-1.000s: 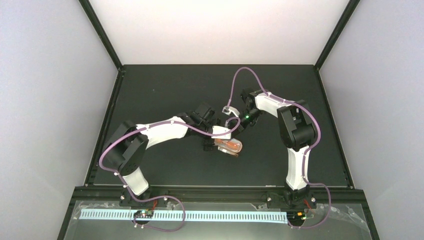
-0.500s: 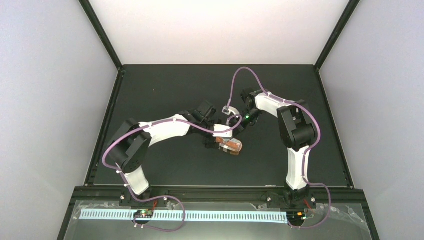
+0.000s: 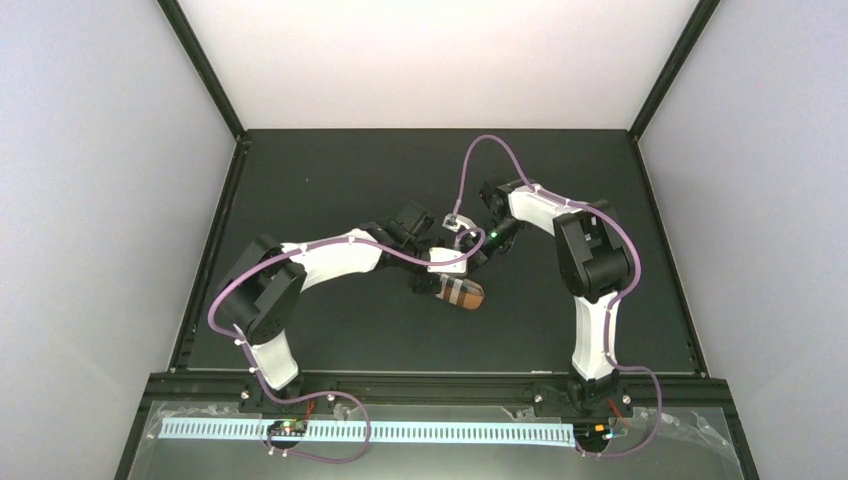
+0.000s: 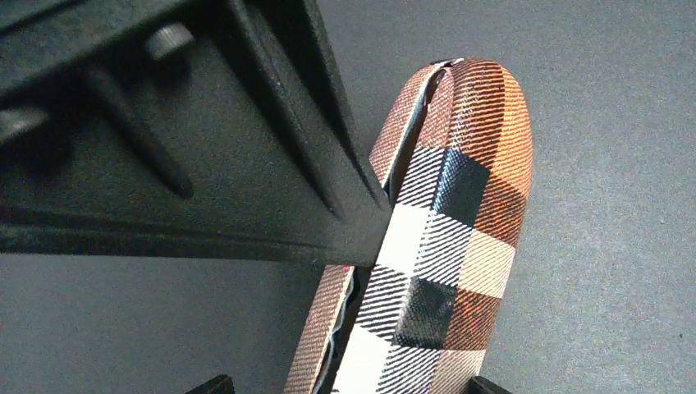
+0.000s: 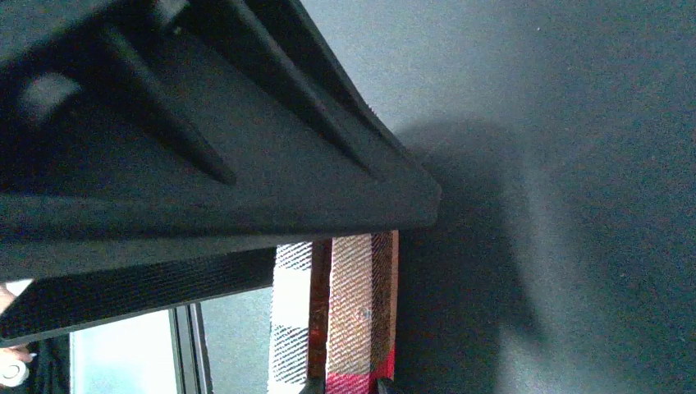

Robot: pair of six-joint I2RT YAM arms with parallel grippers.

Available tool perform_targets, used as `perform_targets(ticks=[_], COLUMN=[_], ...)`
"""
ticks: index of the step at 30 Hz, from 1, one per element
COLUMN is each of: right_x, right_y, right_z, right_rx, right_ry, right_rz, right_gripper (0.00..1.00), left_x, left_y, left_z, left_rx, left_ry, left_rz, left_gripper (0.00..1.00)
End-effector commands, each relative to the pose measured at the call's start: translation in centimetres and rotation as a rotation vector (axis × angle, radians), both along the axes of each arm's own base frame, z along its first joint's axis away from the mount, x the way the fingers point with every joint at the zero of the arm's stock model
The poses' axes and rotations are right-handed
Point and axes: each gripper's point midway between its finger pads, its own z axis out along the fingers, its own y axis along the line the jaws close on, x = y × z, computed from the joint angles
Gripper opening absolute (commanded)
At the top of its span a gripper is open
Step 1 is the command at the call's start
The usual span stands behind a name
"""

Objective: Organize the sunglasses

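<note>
Cannot make out the sunglasses in any view. Near mid-table, only the plaid case point(image 3: 460, 293), held up, lid almost shut, thin slit along its seam.

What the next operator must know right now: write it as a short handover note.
Left tool: gripping the plaid case, which is held up off the black table.
Right tool: at the same case; open or shut cannot be told.
Sunglasses: not visible in any view; they may be inside the case.
Done: case lid is down, a thin seam gap showing.
To do: confirm the glasses are inside, press the lid fully shut, withdraw both arms.
</note>
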Motion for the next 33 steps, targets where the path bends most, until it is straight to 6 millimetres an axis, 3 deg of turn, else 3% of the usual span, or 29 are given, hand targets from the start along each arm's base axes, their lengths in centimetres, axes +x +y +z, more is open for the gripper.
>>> perform_targets(ticks=[1,10,16,33], right_x=[-0.1,0.9,0.6,1.1], right_y=[0.8,0.1,-0.1,0.1], right_z=[1.7,3.0,2.6,2.2], right_rx=[0.057,0.07,0.073,0.117], right_ry=[0.044,0.024,0.058,0.186], right_rz=[-0.011,-0.037,-0.038,-0.096], right_gripper=[0.18,0.23,0.36,0.52], left_x=[1.6,1.2,0.7,0.1], left_y=[-0.8,-0.6,-0.6,-0.6], left_z=[0.7,0.3,0.1,-0.7], left_rx=[-0.035,-0.033,-0.035,-0.037], left_ry=[-0.049,-0.043,-0.024,0.011], left_rz=[0.011,0.002,-0.011,-0.017], left_gripper=[0.74,0.74,0.72,0.57])
